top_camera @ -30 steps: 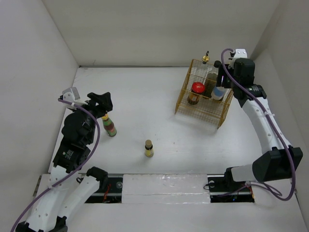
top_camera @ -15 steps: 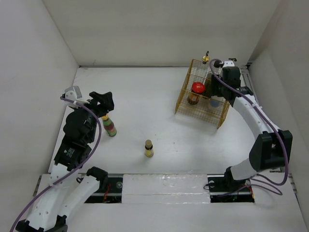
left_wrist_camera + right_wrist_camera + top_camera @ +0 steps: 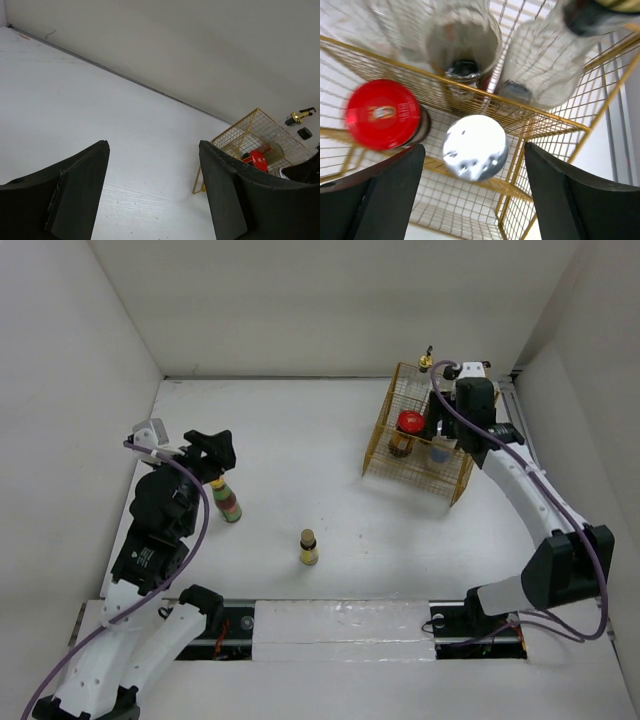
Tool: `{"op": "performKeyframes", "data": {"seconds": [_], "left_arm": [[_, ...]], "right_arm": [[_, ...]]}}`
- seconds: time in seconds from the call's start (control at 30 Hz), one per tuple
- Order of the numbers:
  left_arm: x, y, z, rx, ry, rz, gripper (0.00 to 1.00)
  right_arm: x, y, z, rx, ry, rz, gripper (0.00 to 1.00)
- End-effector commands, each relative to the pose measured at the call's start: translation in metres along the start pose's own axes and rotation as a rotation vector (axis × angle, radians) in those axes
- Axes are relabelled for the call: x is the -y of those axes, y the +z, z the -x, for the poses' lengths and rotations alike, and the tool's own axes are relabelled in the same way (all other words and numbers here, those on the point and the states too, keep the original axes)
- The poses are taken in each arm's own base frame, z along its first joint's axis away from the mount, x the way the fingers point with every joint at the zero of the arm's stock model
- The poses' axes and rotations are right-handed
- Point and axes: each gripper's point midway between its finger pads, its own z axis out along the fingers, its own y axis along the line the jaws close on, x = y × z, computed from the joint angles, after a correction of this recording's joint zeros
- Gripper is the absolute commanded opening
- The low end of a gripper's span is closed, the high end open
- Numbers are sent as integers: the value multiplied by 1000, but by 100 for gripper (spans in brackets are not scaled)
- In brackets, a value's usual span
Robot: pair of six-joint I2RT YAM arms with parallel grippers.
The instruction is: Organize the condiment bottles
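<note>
The gold wire basket (image 3: 415, 465) at the back right holds a red-lidded jar (image 3: 408, 423), a silver-lidded jar (image 3: 441, 451) and two tall clear gold-spouted bottles (image 3: 426, 362). My right gripper (image 3: 447, 435) hangs open just above the basket. In the right wrist view the silver-lidded jar (image 3: 475, 147) stands free between its spread fingers (image 3: 380, 200), beside the red-lidded jar (image 3: 383, 114) and the clear bottles (image 3: 463, 40). A colourful-labelled bottle (image 3: 229, 502) stands at the left, just below my open, empty left gripper (image 3: 212, 450). A small yellow bottle (image 3: 308, 547) stands at front centre.
White walls enclose the table on the left, back and right. The basket (image 3: 250, 137) sits close to the right wall. The left wrist view shows it far off, with the red lid (image 3: 257, 159) and a gold spout (image 3: 300, 116) showing. A dark cap (image 3: 463, 69) shows behind the basket wire.
My right gripper moved down over the basket with the silver-lidded jar. The jar now stands in the basket, free between the open fingers. The left arm has not moved.
</note>
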Motion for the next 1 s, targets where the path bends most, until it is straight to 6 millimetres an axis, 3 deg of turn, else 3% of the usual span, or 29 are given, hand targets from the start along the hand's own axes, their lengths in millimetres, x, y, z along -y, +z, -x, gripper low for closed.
{"op": "performKeyframes", "data": {"seconds": [0.0, 0.03, 0.07, 0.13, 0.2, 0.23, 0.27, 0.3, 0.33, 0.37, 0.43, 0.47, 0.53, 0.57, 0.6, 0.67, 0.7, 0.77, 0.8, 0.83, 0.93, 0.97], "left_arm": [[5, -1, 13, 53, -21, -19, 68], [2, -1, 12, 50, -17, -7, 68], [2, -1, 12, 50, -17, -7, 68], [-1, -3, 17, 70, -22, 8, 68], [-7, -3, 20, 89, -23, 41, 67], [-10, -5, 22, 97, -24, 53, 64], [-11, -9, 28, 111, -28, 64, 57], [-17, -11, 34, 139, -45, 93, 45], [-19, -13, 38, 155, -50, 105, 41], [-22, -16, 42, 173, -65, 118, 39], [-30, -20, 47, 202, -70, 157, 38], [-32, -24, 52, 221, -86, 164, 38], [-41, -29, 59, 253, -92, 209, 39], [-43, -32, 61, 260, -102, 217, 42], [-43, -34, 65, 271, -107, 221, 43], [-44, -37, 68, 284, -114, 223, 45], [-44, -40, 71, 293, -121, 218, 48], [-44, -42, 72, 304, -129, 211, 50], [-44, -42, 72, 304, -129, 211, 51], [-42, -42, 71, 298, -128, 200, 51], [-38, -41, 71, 293, -122, 177, 51], [-36, -41, 70, 286, -121, 165, 52]], "right_arm": [[1, -67, 76, 263, 72, 16, 86], [-5, -78, 90, 322, 69, 48, 84], [-27, -94, 101, 376, 52, 141, 83], [-58, -118, 108, 457, 5, 290, 59], [-120, -148, 115, 541, -53, 581, 29], [-148, -145, 109, 531, -97, 676, 16], [-173, -151, 104, 540, -132, 767, 16], [-217, -171, 87, 515, -199, 925, 16], [-240, -183, 87, 533, -232, 990, 25], [-270, -174, 70, 498, -291, 1034, 34], [-324, -201, 45, 485, -365, 1178, 54], [-352, -202, 34, 464, -401, 1231, 68], [-391, -232, 14, 483, -464, 1359, 76], [-404, -242, 14, 499, -470, 1394, 81], [-422, -234, -3, 472, -494, 1409, 83], [-446, -245, -18, 476, -511, 1471, 87], [-462, -238, -27, 456, -521, 1480, 88], [-477, -230, -35, 433, -521, 1477, 88], [-484, -229, -30, 451, -515, 1479, 91], [-494, -217, -42, 419, -508, 1480, 91], [-513, -191, -52, 396, -497, 1436, 91], [-520, -191, -54, 395, -484, 1432, 91]]}}
